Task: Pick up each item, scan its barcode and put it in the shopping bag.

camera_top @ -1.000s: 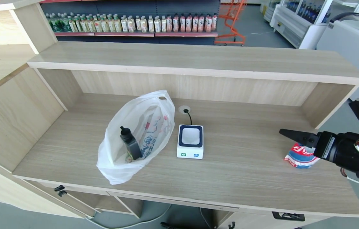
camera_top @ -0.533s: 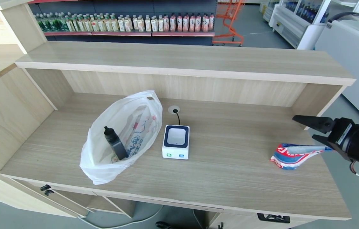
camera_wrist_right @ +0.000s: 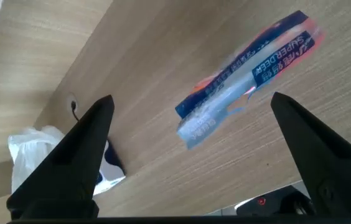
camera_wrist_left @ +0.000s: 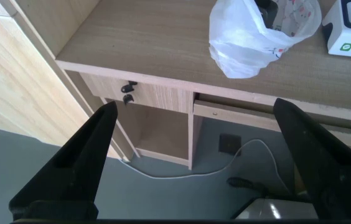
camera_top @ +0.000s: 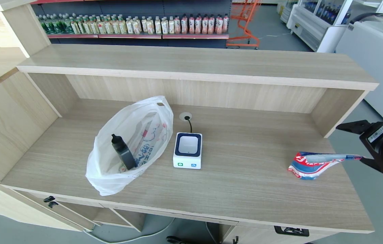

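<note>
- The right end effector [camera_top: 349, 143] has been drawn back to the right, past the edge of the desk [camera_top: 245, 176], with its fingers spread wide.
- The snack packet [camera_top: 308, 166] has been flattened, its sealed edge now stretched out toward the end effector.

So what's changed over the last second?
The right claw, open, has drawn back to the robot's right, away from the snack packet, which lies ungripped on the counter. The shopping bag with its dark bottle and the scanner have stayed put; the camera itself shifted early on.
</note>
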{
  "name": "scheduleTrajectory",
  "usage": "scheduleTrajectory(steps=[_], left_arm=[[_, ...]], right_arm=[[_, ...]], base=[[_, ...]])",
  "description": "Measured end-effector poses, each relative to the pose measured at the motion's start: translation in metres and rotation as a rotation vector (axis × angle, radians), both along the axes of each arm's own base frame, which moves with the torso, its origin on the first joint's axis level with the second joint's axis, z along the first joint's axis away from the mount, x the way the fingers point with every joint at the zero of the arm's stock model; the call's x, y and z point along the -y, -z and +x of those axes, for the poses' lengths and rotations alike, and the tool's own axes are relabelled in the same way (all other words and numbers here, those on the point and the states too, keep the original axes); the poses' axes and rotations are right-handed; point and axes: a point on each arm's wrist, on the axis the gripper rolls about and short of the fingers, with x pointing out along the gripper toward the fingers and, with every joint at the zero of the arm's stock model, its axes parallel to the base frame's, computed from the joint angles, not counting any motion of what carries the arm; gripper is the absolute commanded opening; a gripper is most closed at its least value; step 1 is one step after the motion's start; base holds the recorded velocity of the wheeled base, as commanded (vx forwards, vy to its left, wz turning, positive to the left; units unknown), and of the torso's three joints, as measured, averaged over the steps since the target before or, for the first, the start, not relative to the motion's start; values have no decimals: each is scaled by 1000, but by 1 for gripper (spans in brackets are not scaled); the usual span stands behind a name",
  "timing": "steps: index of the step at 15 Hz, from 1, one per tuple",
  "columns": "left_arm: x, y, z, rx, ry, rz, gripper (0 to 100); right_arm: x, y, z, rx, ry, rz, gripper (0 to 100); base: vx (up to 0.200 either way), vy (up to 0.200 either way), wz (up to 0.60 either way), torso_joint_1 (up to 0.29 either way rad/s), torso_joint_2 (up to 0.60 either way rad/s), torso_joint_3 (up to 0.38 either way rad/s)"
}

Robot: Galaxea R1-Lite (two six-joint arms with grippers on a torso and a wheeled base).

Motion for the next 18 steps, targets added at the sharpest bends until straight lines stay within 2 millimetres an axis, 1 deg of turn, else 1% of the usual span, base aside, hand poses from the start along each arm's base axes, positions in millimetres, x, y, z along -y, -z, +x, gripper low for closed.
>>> scheduleTrajectory(steps=[2,6,8,10,11,13,15,18], left_arm=[[0,0,0,0,0,0,100],[0,0,0,0,0,0,100],[0,0,0,0,0,0,100],[0,0,0,0,0,0,100],[0,0,0,0,0,0,100],[0,0,0,0,-1,0,100],[0,0,0,0,0,0,100],[0,0,0,0,0,0,100]], right_arm=[[9,11,12,-51,55,-1,100],[19,36,43,-128,110,-12,100],[19,49,61,-141,116,-21,100],[13,63,80,-133,89,-25,100],[7,70,88,-133,68,-27,0],[-5,84,100,-138,26,-38,0],[-10,98,110,-155,-3,-67,0],[-14,108,122,-162,-50,-140,0]], base=[[0,0,0,0,0,0],[0,0,0,0,0,0],[0,0,0,0,0,0],[0,0,0,0,0,0],[0,0,0,0,0,0],[0,0,0,0,0,0],[0,0,0,0,0,0],[0,0,0,0,0,0]])
